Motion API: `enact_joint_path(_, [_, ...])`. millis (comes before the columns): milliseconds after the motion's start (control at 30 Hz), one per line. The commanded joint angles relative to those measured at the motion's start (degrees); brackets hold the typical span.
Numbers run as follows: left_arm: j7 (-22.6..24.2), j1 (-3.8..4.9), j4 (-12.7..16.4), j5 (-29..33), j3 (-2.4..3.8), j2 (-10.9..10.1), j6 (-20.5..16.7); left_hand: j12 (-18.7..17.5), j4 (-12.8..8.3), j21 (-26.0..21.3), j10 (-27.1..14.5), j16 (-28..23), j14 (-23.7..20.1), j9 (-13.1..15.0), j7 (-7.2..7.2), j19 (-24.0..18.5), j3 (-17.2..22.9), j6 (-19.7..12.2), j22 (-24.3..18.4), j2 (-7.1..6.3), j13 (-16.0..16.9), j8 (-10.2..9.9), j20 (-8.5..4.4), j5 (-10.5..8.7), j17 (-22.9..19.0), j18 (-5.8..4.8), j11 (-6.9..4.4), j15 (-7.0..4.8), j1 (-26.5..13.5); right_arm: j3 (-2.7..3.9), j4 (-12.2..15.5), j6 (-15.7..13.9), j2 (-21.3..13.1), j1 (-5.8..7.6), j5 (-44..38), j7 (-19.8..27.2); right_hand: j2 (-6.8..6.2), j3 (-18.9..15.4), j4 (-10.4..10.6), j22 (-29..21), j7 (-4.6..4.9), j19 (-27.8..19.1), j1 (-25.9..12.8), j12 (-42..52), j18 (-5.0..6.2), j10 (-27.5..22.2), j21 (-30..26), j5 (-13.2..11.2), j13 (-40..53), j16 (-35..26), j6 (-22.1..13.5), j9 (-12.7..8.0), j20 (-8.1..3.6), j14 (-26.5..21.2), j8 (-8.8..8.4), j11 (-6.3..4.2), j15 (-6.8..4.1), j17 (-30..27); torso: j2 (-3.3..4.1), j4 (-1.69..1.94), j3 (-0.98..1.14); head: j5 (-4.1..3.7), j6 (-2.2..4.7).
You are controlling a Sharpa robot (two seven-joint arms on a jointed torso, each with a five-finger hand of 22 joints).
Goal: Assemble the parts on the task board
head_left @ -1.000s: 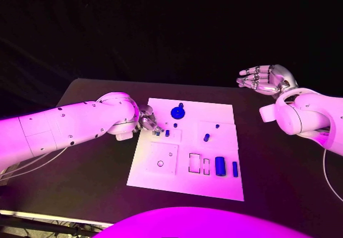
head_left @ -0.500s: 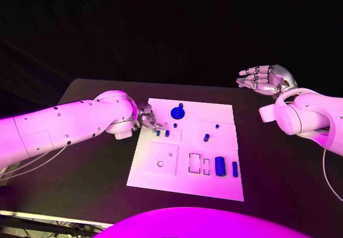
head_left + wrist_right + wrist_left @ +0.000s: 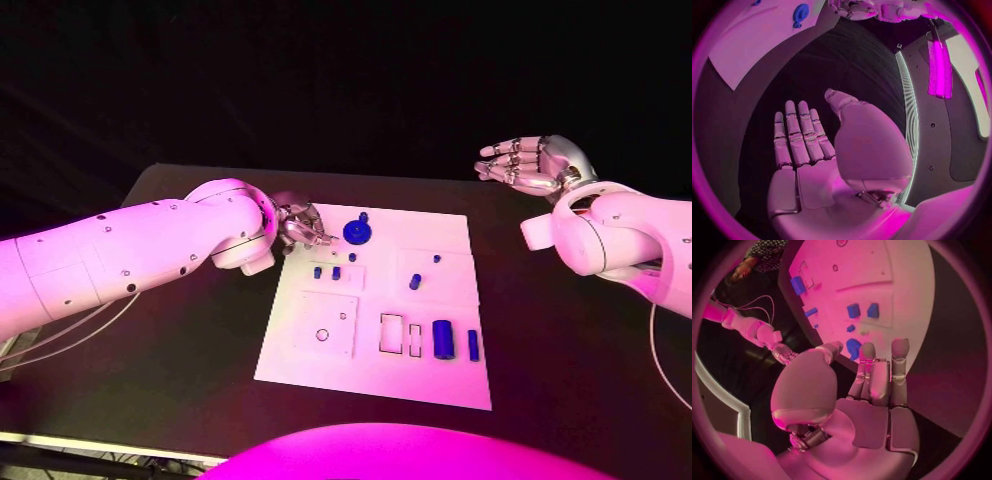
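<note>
I can read no text, label, brand, number or sign anywhere here. The task board (image 3: 433, 300) in front of me carries only outlined squares, rectangles and a small ring, with no letters or figures by them that I can make out. The blue parts (image 3: 443, 340) on it are plain, and so is the round blue part (image 3: 356, 233) near my left hand (image 3: 300, 225). My arms show dark dots but no writing, and my right hand (image 3: 531, 162) bears no marking either.
</note>
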Motion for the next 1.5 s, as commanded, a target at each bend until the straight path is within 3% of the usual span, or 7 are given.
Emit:
enact_joint_path(33, [14.08, -0.01, 0.03, 0.19, -0.29, 0.97, -7.64, -1.42, -1.38, -2.87, -3.2, -1.76, -3.24, -1.92, 0.44, -3.21, 2.91, -0.35, -3.35, -1.42, -1.77, -0.68, 0.71, -0.06, -3.41, 1.14, 0.48, 0.56, 7.2, 0.01, 0.01, 0.58, -0.05, -0.03, -0.54, 0.34, 0.32, -0.02, -0.49, -0.19, 4.02, 0.25, 0.11, -0.19, 0.17, -0.19, 0.05, 0.0, -0.05, -0.17, -0.03, -0.11, -0.08, -0.19, -0.31, 0.13, 0.13, -0.23, 0.12, 0.05, -0.12, -0.29, 0.32])
enact_joint_path(133, [19.66, -0.04, -0.28, -2.42, -1.07, 1.62, -10.89, -7.72, -1.59, -4.67, -6.46, -7.54, -11.17, -5.68, 1.0, -4.68, 5.48, -1.95, -4.2, -3.38, -7.37, -3.6, 1.36, -0.64, -12.89, 1.22, 1.14, 1.31, 12.51, 0.01, 0.02, 0.65, -0.08, -0.03, -0.54, 0.31, 0.44, 0.09, -0.63, -0.23, 4.01, 0.27, 0.29, -0.18, 0.17, -0.18, 0.06, 0.02, -0.05, -0.18, -0.02, -0.12, -0.08, -0.15, -0.3, 0.11, 0.12, -0.28, 0.05, 0.06, -0.08, -0.43, 0.4])
enact_joint_path(200, [22.57, -0.12, -0.56, -5.13, -1.68, 2.13, -12.65, -14.7, -1.45, -4.97, -7.52, -15.56, -18.25, -9.17, 1.87, -4.28, 5.95, -2.33, -4.45, -4.6, -13.59, -6.04, 1.98, -0.76, -24.64, 1.28, 2.09, 2.08, 14.62, 0.01, 0.06, 0.86, -0.12, -0.03, -0.54, 0.24, 0.52, 0.18, -0.72, -0.25, 3.99, 0.32, 0.41, -0.17, 0.17, -0.17, 0.07, 0.03, -0.04, -0.18, 0.0, -0.13, -0.09, -0.11, -0.29, 0.1, 0.11, -0.32, 0.02, 0.03, -0.03, -0.39, 0.52])
enact_joint_path(300, [24.45, -0.35, -1.14, -9.58, -2.33, 2.9, -13.03, -20.03, -1.5, -5.66, -6.67, -17.11, -16.72, -12.52, 1.6, -3.58, 3.9, -1.14, -5.05, -5.09, -19.45, -7.32, 2.05, -1.17, -28.39, 1.34, 2.39, 2.14, 15.81, 0.01, 0.13, 1.06, -0.17, -0.03, -0.54, 0.17, 0.52, 0.18, -0.72, -0.25, 3.99, 0.32, 0.41, -0.17, 0.17, -0.17, 0.07, 0.03, -0.04, -0.18, 0.0, -0.13, -0.09, -0.11, -0.29, 0.1, 0.11, -0.32, 0.05, 0.08, -0.04, -0.51, 0.66])
enact_joint_path(633, [24.33, -1.0, -4.38, -20.17, -3.9, 5.55, -8.63, -22.9, -1.93, -5.62, -6.61, -16.29, -16.39, -15.56, -0.23, -3.58, 0.69, 0.0, -4.99, -4.76, -23.42, -8.48, 2.23, -0.62, -30.73, 1.28, 2.57, 2.1, 18.13, 0.01, 0.29, 1.22, -0.15, -0.05, -0.54, 0.17, 0.59, 0.24, -0.78, -0.3, 3.98, 0.27, 0.48, -0.15, 0.17, -0.13, 0.07, 0.03, -0.04, -0.16, 0.03, -0.14, -0.09, -0.06, -0.27, 0.09, 0.09, -0.34, 0.06, -0.06, -0.09, -0.42, 0.88])
enact_joint_path(1067, [21.63, -1.38, -7.71, -25.54, -4.14, 8.19, -1.88, -22.31, -1.55, -4.01, -3.46, -12.21, -14.31, -17.62, -0.42, -3.23, 0.5, 3.5, -3.62, -5.23, -25.0, -8.99, 1.89, -0.75, -29.68, 1.21, 1.99, 1.68, 18.48, 0.01, 0.44, 1.2, -0.24, -0.06, -0.54, 0.15, 0.63, 0.29, -0.84, -0.32, 3.97, 0.32, 0.53, -0.15, 0.18, -0.12, 0.08, 0.02, -0.04, -0.16, 0.05, -0.15, -0.09, -0.01, -0.26, 0.08, 0.08, -0.38, 0.07, -0.06, -0.01, -0.58, 0.71])
enact_joint_path(1500, [20.34, -1.41, -8.87, -26.58, -4.21, 9.29, -0.53, -21.46, -1.46, -1.9, -2.03, -9.47, -12.68, -18.22, -0.21, -1.62, 0.66, 5.3, -0.89, -5.11, -25.13, -9.19, 1.79, -0.69, -27.27, 0.78, 1.78, 1.56, 18.64, 0.01, 0.54, 1.21, -0.28, -0.06, -0.54, 0.17, 0.63, 0.29, -0.84, -0.32, 3.97, 0.32, 0.53, -0.15, 0.18, -0.12, 0.08, 0.02, -0.04, -0.16, 0.05, -0.15, -0.09, -0.01, -0.26, 0.08, 0.08, -0.38, 0.06, -0.06, -0.02, -0.67, 0.53])
